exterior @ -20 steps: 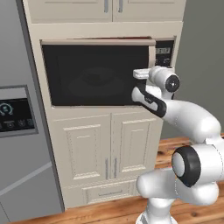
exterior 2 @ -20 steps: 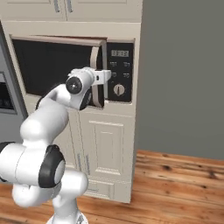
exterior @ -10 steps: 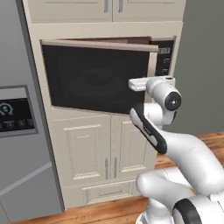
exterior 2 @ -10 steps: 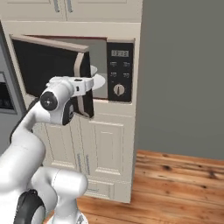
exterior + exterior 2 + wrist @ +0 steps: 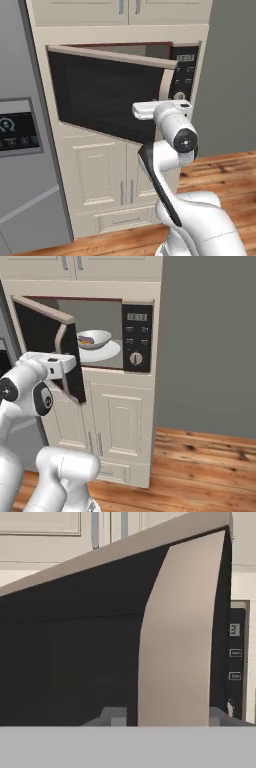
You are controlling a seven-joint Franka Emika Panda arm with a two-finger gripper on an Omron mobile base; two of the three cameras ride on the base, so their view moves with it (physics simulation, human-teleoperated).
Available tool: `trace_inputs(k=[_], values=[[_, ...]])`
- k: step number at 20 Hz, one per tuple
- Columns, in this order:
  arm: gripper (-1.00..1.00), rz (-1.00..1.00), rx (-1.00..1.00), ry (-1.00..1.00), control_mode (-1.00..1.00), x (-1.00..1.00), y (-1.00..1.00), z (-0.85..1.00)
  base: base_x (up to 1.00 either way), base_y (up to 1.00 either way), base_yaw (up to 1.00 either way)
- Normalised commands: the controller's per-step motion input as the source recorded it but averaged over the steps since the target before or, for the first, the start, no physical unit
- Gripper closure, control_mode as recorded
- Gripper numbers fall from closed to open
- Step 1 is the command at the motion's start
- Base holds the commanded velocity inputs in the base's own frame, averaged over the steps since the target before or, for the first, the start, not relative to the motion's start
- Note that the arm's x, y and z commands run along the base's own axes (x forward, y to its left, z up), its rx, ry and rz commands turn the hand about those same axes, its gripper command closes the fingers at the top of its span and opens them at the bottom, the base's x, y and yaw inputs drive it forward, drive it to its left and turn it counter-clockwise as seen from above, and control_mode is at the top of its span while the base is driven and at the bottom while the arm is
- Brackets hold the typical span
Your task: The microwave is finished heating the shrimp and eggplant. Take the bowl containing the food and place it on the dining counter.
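Observation:
The microwave (image 5: 136, 331) has its dark glass door (image 5: 105, 95) swung partly open. Inside, the grey bowl (image 5: 95, 338) sits on the white turntable plate (image 5: 109, 351), holding the purple eggplant (image 5: 85, 337) and the orange shrimp (image 5: 86, 343). My gripper (image 5: 167, 717) straddles the door's beige handle (image 5: 175, 637), one fingertip on each side; I cannot see whether they still press on it. From the base cameras the gripper (image 5: 137, 110) (image 5: 70, 363) sits at the door's free edge. The dining counter is out of view.
A grey fridge (image 5: 20, 135) with a dark touch panel stands left of the microwave. Cream cabinet doors (image 5: 100, 185) lie below it. A grey wall (image 5: 210, 331) and wooden floor (image 5: 200, 466) are on the right. The open door blocks the cavity from the left.
The microwave door has swung further open with my gripper at its handle, moving back and left. The bowl and food inside have come into sight in the right base view.

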Motion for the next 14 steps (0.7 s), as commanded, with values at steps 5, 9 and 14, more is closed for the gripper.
trace_inputs(k=[5,9,14], values=[[1.0,-0.07,0.0,0.0,-1.0,-1.0,0.98,0.34,0.0,0.0,0.0],[-1.0,-0.1,0.0,0.0,-1.0,-1.0,0.74,0.0,0.0,0.0,0.0],[-1.0,-0.1,0.0,0.0,-1.0,-1.0,0.64,-0.04,0.0,0.0,0.0]])
